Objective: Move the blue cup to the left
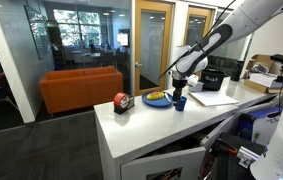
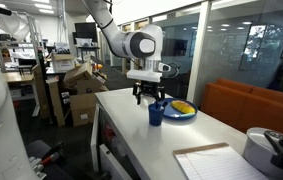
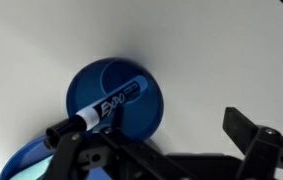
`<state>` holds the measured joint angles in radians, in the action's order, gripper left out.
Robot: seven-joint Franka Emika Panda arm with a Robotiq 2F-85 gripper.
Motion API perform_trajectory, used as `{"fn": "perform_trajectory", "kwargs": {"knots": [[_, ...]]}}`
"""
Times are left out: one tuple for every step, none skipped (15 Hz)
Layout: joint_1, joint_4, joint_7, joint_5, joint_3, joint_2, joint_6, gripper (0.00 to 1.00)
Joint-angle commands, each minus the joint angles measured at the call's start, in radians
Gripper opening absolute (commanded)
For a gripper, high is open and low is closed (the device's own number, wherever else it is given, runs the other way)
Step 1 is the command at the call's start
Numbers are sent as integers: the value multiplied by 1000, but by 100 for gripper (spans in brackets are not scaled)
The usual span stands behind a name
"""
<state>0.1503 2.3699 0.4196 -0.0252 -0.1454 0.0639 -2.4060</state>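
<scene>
Inside the blue cup (image 3: 101,78) leans a black Expo marker (image 3: 103,106).

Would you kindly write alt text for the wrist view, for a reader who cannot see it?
A blue cup, seen from above on a white table, holds a marker that leans out over its rim. The dark tool fills the bottom edge of the picture, its fingers spread apart.

The blue cup (image 3: 116,95) looks like smooth plastic with a soft sheen. The marker (image 3: 101,108) lying in it has a glossy printed barrel. My gripper (image 3: 161,140) is matt black. The white table (image 3: 211,50) is smooth and matt.
</scene>
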Motion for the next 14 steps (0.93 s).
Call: {"fn": "perform_trajectory", "kwargs": {"knots": [[15, 14, 39, 18, -2, 9, -52, 100], [16, 17, 40, 18, -4, 10, -60, 100], [18, 21, 41, 18, -5, 10, -69, 100], [21, 24, 41, 17, -6, 11, -76, 100], [23, 26, 42, 17, -7, 12, -81, 100], [25, 28, 44, 17, -7, 12, -85, 100], [26, 31, 39, 13, -8, 11, -92, 80], [26, 34, 40, 10, -8, 11, -99, 73], [26, 37, 38, 7, -8, 9, -105, 66], [26, 39, 37, 5, -8, 9, -109, 58], [19, 57, 23, -5, -3, -2, -121, 51], [17, 61, 20, -11, -2, -3, -128, 45], [15, 68, 17, -15, -1, -4, -136, 37], [13, 74, 14, -17, 1, -5, -145, 31]]}}
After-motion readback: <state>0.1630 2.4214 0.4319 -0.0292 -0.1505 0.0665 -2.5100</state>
